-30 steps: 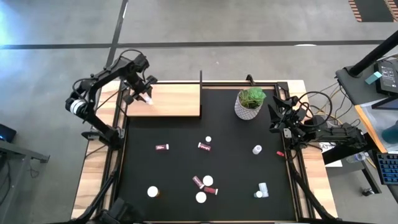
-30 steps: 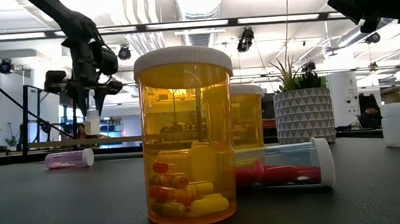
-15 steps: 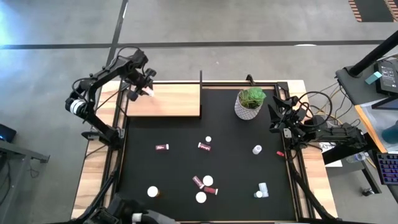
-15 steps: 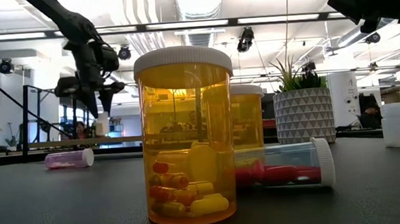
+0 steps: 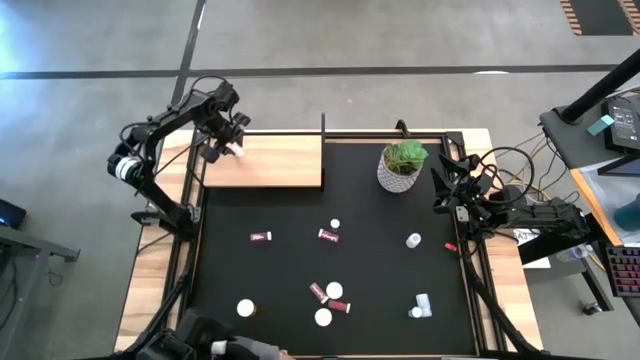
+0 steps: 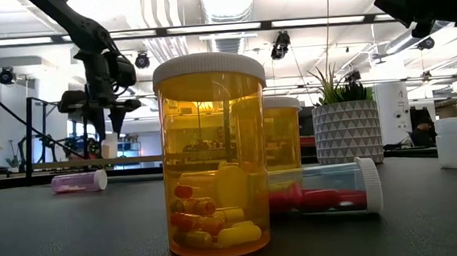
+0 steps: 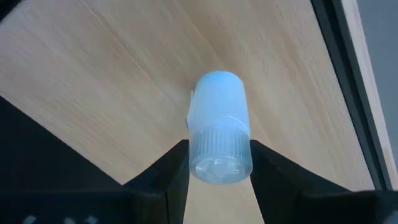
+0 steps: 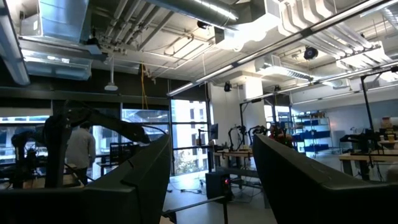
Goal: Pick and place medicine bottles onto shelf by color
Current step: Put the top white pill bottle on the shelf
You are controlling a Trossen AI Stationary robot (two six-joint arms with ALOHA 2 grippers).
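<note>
Left wrist view: the left gripper (image 7: 219, 163) clasps a white medicine bottle (image 7: 217, 134) between its two dark fingers (image 7: 169, 168), cap toward the camera, over the pale wooden shelf (image 7: 124, 81). High view places the pair at the shelf's left end (image 5: 232, 148); the right gripper (image 5: 447, 192), fingers parted, waits beside the table's right edge.

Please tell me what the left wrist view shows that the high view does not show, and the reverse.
Only the left wrist view shows the grip closely: the left gripper holds a white bottle by its ribbed cap, over the pale grain of the shelf.

Only the high view shows the potted plant, the bottles scattered on the black mat, and the right gripper waiting at the mat's right edge.

Both show the left gripper over the shelf.
</note>
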